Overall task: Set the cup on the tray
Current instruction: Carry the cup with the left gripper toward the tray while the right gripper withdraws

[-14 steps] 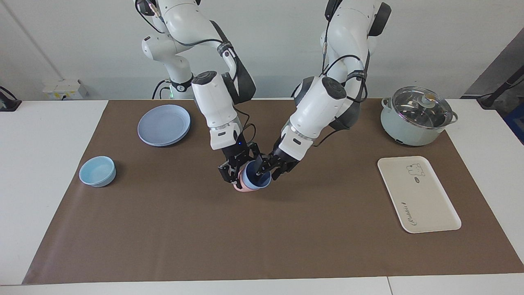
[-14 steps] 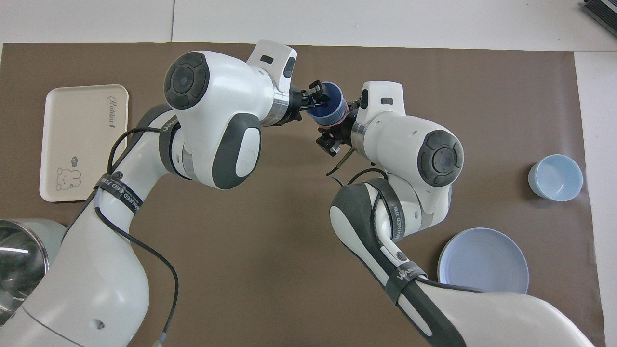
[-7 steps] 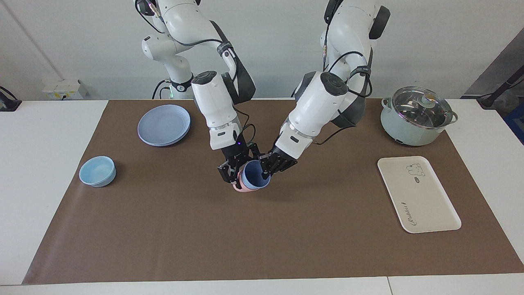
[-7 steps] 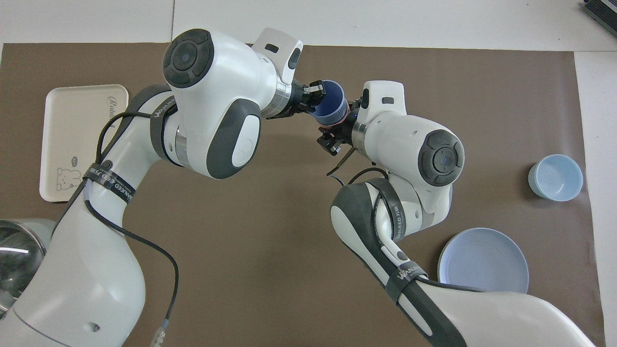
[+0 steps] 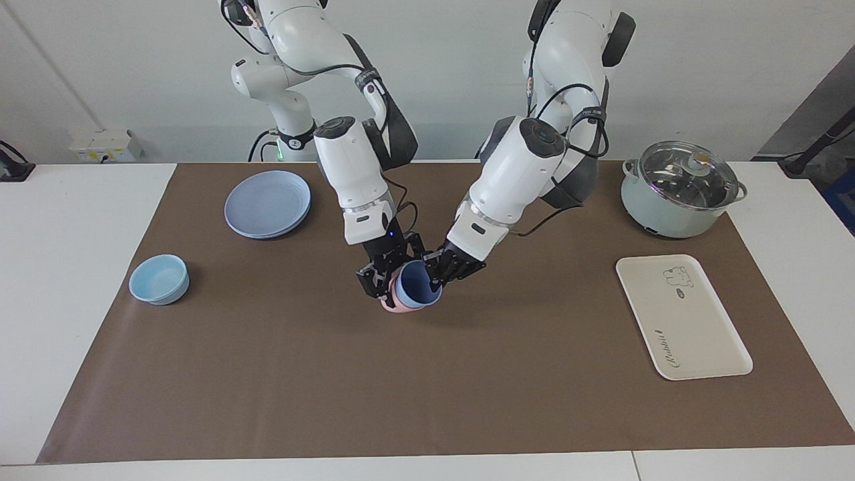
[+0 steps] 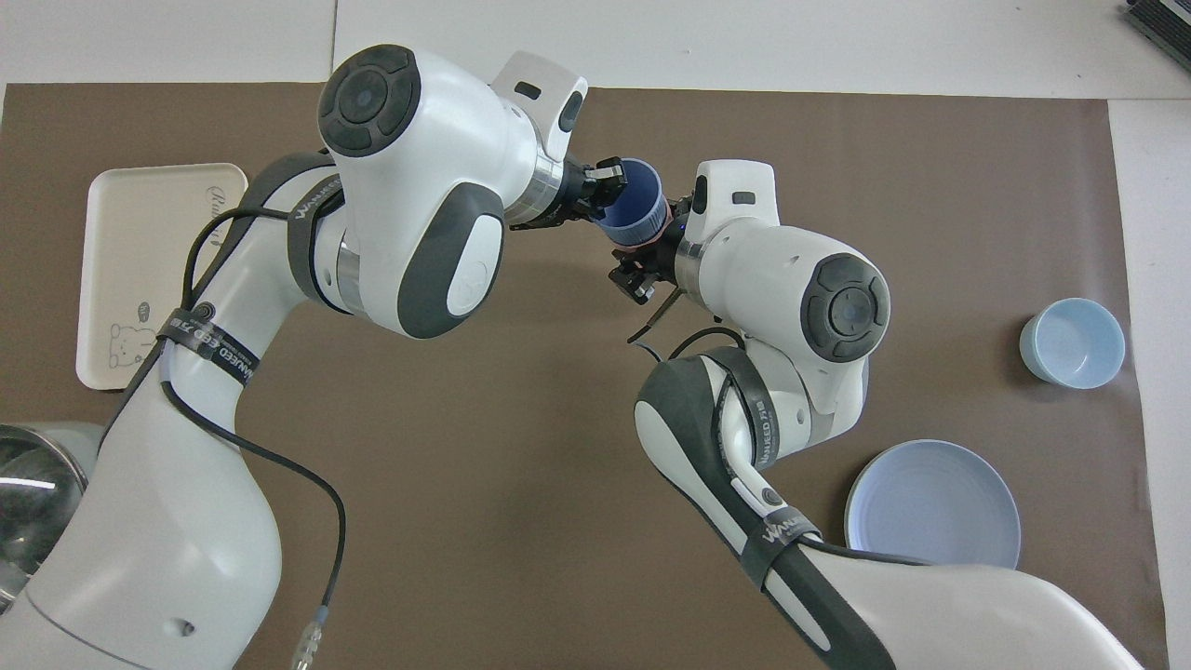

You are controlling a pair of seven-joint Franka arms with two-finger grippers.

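So my left claw is pinched tight on the rim of the cup, mid-mat. That cup sits nested in a pink cup, and my right claw is clamped on the pink one. The tray lies well apart, at the left arm's end, just by the pot. Plate and bowl are at the right arm's end.

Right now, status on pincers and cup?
Left pincer shut on blue cup rim. Right pincer shut on pink cup it nests in. Tray bare; path looks open.
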